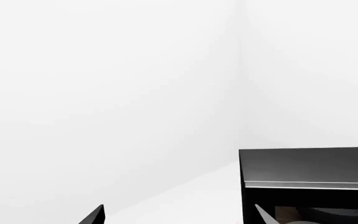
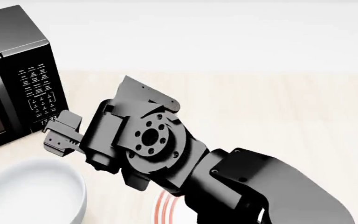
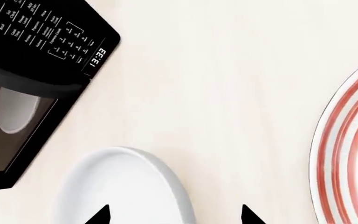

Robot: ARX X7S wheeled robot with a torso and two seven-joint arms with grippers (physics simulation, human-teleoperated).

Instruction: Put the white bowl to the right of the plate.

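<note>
The white bowl (image 2: pixel 30 196) stands on the light wooden counter at the near left, in front of the microwave. The plate (image 2: pixel 163 207) with red-orange rings lies to its right, mostly hidden under my right arm. My right gripper (image 2: pixel 51 140) hovers over the bowl's far right side. In the right wrist view the right gripper (image 3: pixel 175 215) is open, one fingertip over the bowl (image 3: pixel 123 191) and the other over bare counter, with the bowl's rim between them and the plate (image 3: pixel 353 154) off to the side. My left gripper (image 1: pixel 179 217) is open and holds nothing, facing a white wall.
A black microwave (image 2: pixel 17 70) stands at the far left, its keypad facing the bowl; a pale dish (image 3: pixel 14 109) shows through its window. The microwave's top (image 1: pixel 309 168) also appears in the left wrist view. Bare counter (image 2: pixel 278 112) stretches to the right.
</note>
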